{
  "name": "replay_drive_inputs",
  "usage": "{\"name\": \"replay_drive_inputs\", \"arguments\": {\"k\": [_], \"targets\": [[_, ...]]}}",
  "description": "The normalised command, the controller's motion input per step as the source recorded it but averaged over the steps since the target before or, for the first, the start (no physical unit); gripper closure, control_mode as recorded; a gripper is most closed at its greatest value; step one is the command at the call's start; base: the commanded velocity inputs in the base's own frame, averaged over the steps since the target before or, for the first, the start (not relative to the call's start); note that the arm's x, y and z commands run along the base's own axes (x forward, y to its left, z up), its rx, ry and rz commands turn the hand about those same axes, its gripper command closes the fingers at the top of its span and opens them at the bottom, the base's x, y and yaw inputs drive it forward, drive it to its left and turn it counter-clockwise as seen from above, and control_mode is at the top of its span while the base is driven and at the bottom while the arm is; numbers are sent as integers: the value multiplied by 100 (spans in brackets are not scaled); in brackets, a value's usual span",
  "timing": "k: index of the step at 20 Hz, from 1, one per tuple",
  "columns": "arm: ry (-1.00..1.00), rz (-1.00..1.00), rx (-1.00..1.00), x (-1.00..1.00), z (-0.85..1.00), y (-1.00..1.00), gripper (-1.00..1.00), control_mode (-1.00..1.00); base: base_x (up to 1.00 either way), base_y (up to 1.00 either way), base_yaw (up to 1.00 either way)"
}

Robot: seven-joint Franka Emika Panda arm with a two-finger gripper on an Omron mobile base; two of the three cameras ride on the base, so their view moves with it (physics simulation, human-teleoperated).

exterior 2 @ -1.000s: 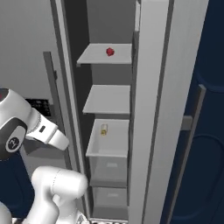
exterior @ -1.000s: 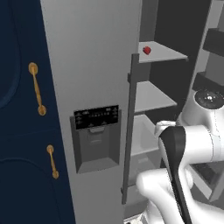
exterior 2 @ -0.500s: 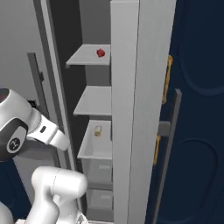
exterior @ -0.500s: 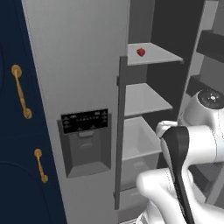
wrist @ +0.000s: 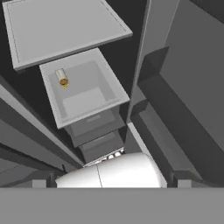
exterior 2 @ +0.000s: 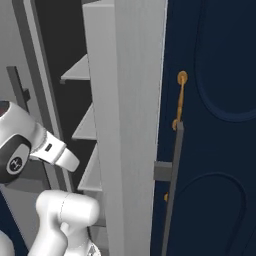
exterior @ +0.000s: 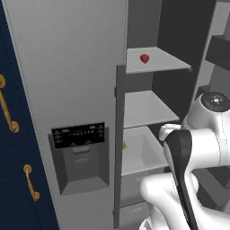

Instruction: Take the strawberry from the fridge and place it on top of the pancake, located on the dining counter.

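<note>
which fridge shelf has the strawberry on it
The top shelf of the open fridge: the strawberry sits on it, while the shelf below is bare.

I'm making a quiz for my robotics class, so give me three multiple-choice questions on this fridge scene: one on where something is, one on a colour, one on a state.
1. Where is the strawberry?
A. On the top shelf in the fridge
B. In the bin
C. On the floor

2. What colour are the handles on the navy cabinet?
A. Black
B. Gold
C. White

3. What state is the fridge's right door in?
A. Shut
B. Taken off
C. Open

Answers:
1. A: the left base view shows the red fruit lying on the highest shelf.
2. B: the curved handles left of the fridge are gold against the navy.
3. C: the shelves and the bin inside are in plain sight, with the door swung out beside them.
</note>
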Motion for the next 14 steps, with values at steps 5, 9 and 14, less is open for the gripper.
{"name": "replay_drive_inputs", "arguments": {"k": [5,9,14], "targets": [[0,0,0,0,0,0,-100,100,16,-10,1],[0,0,0,0,0,0,-100,100,7,-1,0],[0,0,0,0,0,0,-100,100,0,0,0]]}}
